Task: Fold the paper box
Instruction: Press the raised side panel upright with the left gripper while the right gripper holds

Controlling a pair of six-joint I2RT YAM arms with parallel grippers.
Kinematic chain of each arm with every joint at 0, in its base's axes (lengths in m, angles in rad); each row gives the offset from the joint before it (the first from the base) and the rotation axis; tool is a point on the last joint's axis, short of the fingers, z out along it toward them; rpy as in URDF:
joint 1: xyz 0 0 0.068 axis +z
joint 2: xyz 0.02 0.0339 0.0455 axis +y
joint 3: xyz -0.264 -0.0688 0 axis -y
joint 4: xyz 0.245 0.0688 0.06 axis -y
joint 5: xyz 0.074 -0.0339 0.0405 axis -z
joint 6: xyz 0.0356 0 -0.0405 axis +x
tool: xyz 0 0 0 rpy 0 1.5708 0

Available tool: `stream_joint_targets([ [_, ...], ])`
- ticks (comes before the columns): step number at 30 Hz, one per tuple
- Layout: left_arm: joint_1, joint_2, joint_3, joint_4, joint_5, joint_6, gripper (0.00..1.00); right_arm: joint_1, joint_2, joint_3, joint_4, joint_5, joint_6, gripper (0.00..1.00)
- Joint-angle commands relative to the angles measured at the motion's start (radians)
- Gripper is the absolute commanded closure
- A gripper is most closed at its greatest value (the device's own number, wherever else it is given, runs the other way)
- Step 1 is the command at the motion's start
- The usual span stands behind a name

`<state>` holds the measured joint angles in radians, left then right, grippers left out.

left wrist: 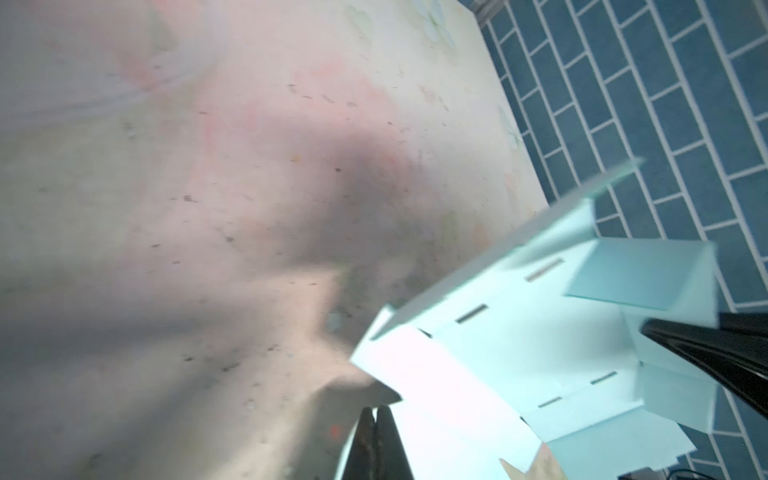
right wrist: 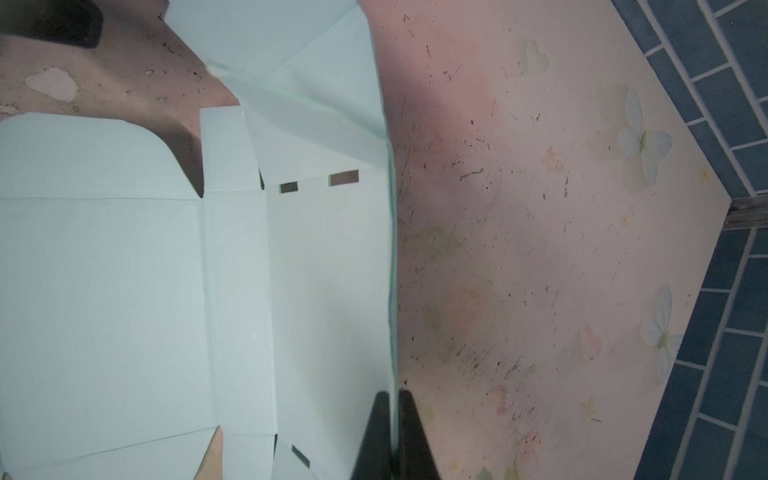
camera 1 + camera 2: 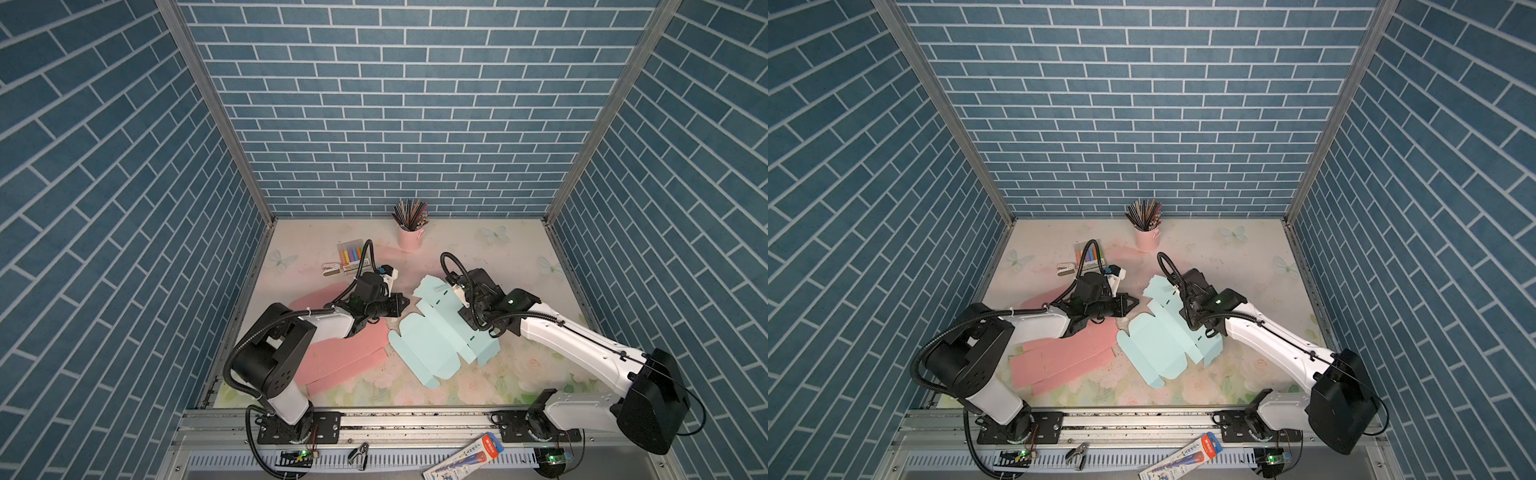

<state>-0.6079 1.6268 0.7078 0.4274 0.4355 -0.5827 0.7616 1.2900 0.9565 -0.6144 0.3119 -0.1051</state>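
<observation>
The paper box (image 3: 432,340) is a light blue die-cut blank lying mid-table in both top views (image 3: 1158,345), partly folded, with its far panels lifted. In the right wrist view my right gripper (image 2: 394,392) is shut on the thin edge of a side panel that stands upright, and the rest of the box (image 2: 124,270) lies flat beside it. My left gripper (image 3: 405,300) is shut just left of the box's far left flap. In the left wrist view its fingers (image 1: 376,409) meet with nothing visible between them, beside the box (image 1: 498,353).
A pink paper blank (image 3: 345,357) lies flat under my left arm. A pink cup of pencils (image 3: 409,237) stands at the back, with a highlighter pack (image 3: 353,255) and a small stapler (image 3: 332,269) to its left. A clip (image 3: 359,453) and a pen pack (image 3: 465,457) lie on the front rail.
</observation>
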Motion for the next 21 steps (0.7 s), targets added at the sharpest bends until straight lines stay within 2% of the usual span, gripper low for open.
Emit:
stream_joint_targets([
  [1, -0.049, -0.03, 0.031, -0.003, -0.046, -0.018, 1.0, 0.011, -0.03, -0.015, 0.001, 0.011, -0.021, 1.0],
  [13, -0.036, 0.205, 0.335, -0.074, -0.059, 0.032, 1.0, 0.064, -0.073, -0.036, 0.011, 0.009, -0.018, 1.0],
  [21, -0.036, 0.282, 0.395, -0.064, -0.036, 0.022, 1.0, 0.073, -0.081, -0.044, 0.029, 0.002, -0.03, 1.0],
])
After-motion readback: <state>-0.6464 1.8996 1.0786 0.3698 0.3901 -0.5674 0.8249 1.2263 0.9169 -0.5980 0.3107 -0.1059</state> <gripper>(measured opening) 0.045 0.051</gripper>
